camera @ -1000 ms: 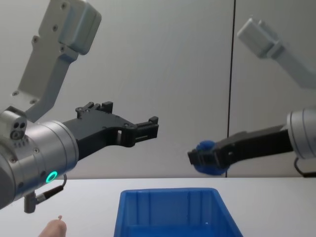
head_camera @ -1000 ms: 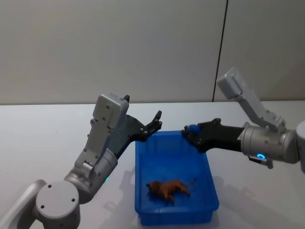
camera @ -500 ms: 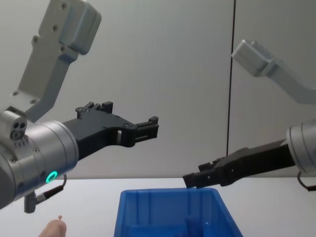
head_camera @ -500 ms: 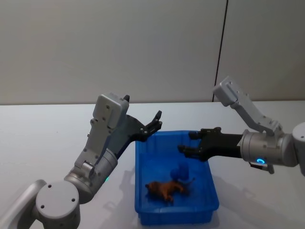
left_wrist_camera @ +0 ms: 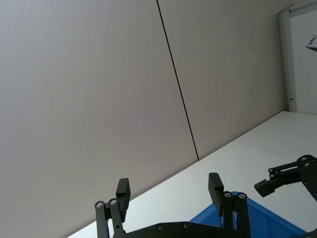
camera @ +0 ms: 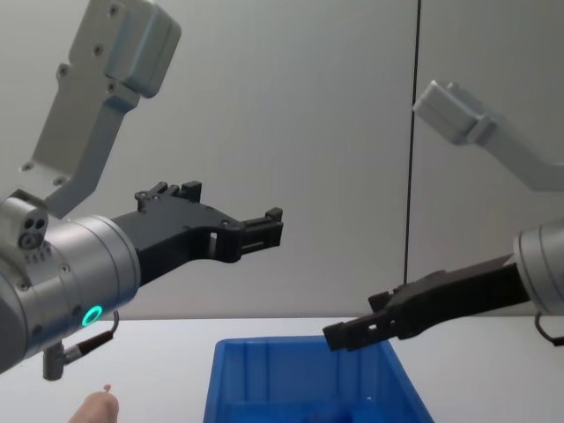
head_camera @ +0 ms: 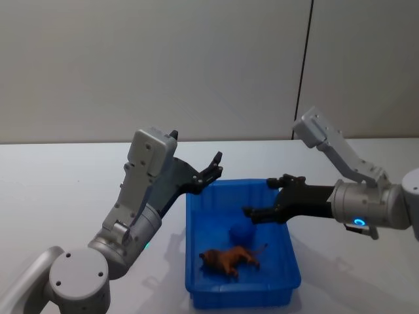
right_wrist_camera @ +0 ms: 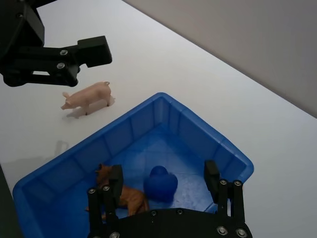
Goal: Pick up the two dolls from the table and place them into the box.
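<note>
Here the right tool (head_camera: 257,197), spread, hangs above the box (head_camera: 242,292) holding the reddish-brown doll (head_camera: 229,259); the left tool (head_camera: 214,166), spread, is raised near its far-left corner. The peach-pink doll (right_wrist_camera: 88,96) stands on the counter (head_camera: 52,190), left; a skewed pinch may topple it

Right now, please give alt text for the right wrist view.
A brown doll and a blue toy lie in the blue box, below the open right end effector. A pink pig doll stands on the table outside, near the left end effector.
</note>
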You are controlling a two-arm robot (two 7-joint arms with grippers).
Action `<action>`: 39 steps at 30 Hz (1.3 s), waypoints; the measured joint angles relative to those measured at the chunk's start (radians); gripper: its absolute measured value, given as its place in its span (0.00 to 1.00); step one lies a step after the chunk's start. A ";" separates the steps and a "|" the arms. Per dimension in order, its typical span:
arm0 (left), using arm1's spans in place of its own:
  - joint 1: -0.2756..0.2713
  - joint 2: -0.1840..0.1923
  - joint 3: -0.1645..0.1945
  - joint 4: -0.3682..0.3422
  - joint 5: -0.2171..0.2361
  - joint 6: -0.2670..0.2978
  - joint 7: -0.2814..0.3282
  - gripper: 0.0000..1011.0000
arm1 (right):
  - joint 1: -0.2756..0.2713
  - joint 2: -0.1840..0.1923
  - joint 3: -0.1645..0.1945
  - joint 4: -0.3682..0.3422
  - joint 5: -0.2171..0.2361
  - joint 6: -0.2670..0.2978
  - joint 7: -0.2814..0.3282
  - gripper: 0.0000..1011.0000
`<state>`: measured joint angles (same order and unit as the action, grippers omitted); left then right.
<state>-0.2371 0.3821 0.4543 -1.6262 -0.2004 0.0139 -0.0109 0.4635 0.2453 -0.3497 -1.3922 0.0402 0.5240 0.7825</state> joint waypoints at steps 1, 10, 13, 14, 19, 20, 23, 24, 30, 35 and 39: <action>0.000 0.000 0.000 0.000 0.000 0.000 0.000 0.99 | 0.000 0.002 0.001 -0.001 0.002 0.000 -0.006 0.98; 0.000 0.000 0.000 0.000 0.000 0.000 0.000 0.99 | -0.013 0.020 0.022 -0.022 0.024 0.002 -0.067 0.99; 0.000 0.000 0.000 0.000 0.000 0.000 0.000 0.99 | -0.021 0.029 0.031 -0.032 0.036 0.006 -0.098 0.99; 0.000 0.000 0.000 0.000 0.000 0.000 0.000 0.99 | -0.027 0.035 0.038 -0.039 0.043 0.008 -0.114 0.99; 0.000 0.000 0.000 0.000 0.000 0.000 0.000 0.99 | -0.047 0.053 0.058 -0.061 0.068 0.015 -0.179 0.99; 0.000 0.000 0.000 0.000 0.000 0.000 0.000 0.99 | -0.050 0.056 0.061 -0.064 0.070 0.016 -0.185 0.99; 0.000 0.000 0.000 0.000 0.000 0.000 0.000 0.99 | -0.065 0.068 0.075 -0.080 0.087 0.021 -0.227 0.99; 0.001 0.001 -0.001 0.000 -0.001 0.001 0.000 0.99 | -0.067 0.070 0.077 -0.082 0.091 0.022 -0.237 0.99; 0.014 0.015 -0.008 -0.017 -0.025 0.022 0.000 0.99 | -0.096 0.093 0.104 -0.107 0.123 0.030 -0.318 0.99; 0.042 0.042 -0.021 -0.057 -0.069 0.066 0.018 0.99 | -0.120 0.111 0.129 -0.128 0.152 0.035 -0.393 0.99; 0.072 0.069 -0.031 -0.092 -0.108 0.101 0.039 0.99 | -0.138 0.123 0.148 -0.141 0.173 0.038 -0.447 0.99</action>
<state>-0.1655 0.4509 0.4229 -1.7184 -0.3089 0.1150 0.0278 0.3259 0.3688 -0.2021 -1.5329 0.2136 0.5619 0.3357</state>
